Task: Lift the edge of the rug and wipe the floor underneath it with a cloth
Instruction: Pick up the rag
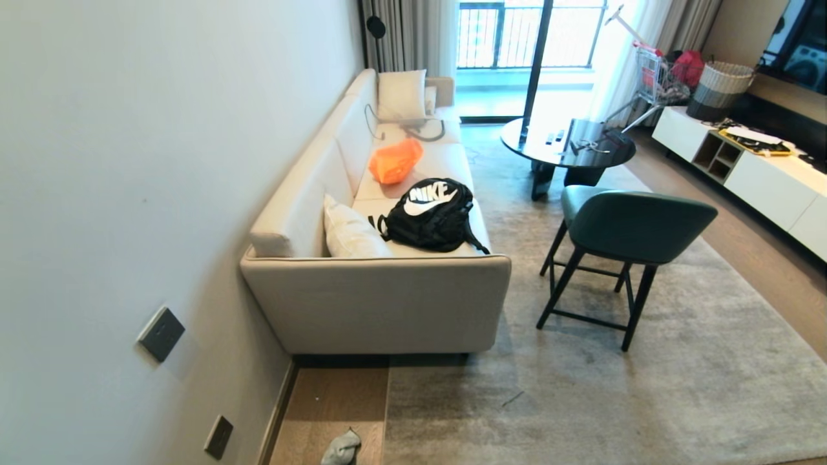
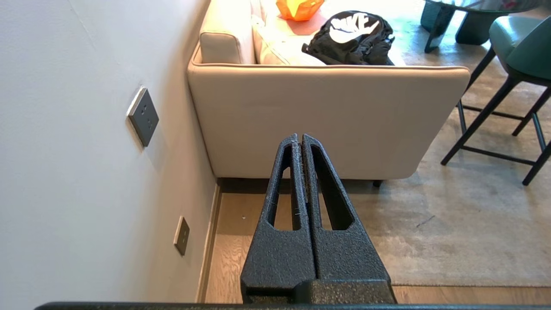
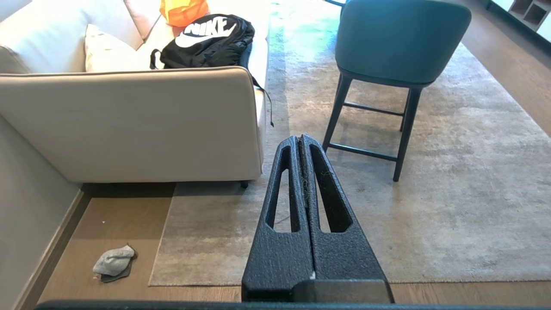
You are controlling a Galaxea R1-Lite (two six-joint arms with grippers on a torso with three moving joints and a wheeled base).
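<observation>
The head view looks steeply down from high beside the wall, along the sofa (image 1: 375, 303) toward the balcony. Both wrist views sit lower and nearer, facing the sofa's end panel: the left one hard by the wall, the right one out over the rug edge (image 3: 160, 241). All three share the sofa's end and the floor (image 1: 336, 400) before it.

There is one sofa (image 1: 375, 303). On it sit three white cushions (image 1: 352, 234), one black backpack (image 1: 431, 215) and one orange bag (image 1: 395, 160). One green chair (image 1: 623, 232) stands at 3 o'clock from the sofa. There is one rug (image 1: 646, 387), one cloth (image 1: 341, 448) and two wall sockets (image 1: 161, 333).
</observation>
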